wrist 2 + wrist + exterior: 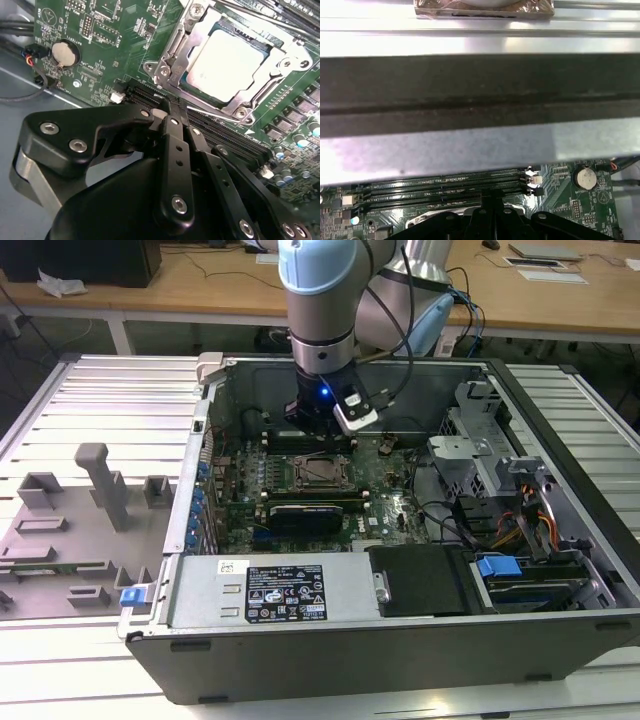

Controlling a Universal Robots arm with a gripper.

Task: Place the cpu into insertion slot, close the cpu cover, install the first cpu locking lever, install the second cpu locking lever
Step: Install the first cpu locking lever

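Observation:
In the second wrist view the cpu (232,62), a pale silver square, lies flat in the insertion slot (152,70). The cpu cover (175,47), a metal frame plate, lies down over the chip's edges. A thin metal locking lever (220,119) runs along the socket edge closest to my gripper (170,111). The black fingers are pressed together just beside that edge, over the memory slots (235,137). From the exterior view, the gripper (322,428) hangs inside the open computer case, just behind the socket (320,472).
A coin battery (65,54) sits on the green board beside the socket. The case wall (480,90) stands close behind the gripper. A power supply (270,590), a drive cage (470,460) and cables (520,520) crowd the case. A grey fixture tray (80,530) lies at the exterior view's left.

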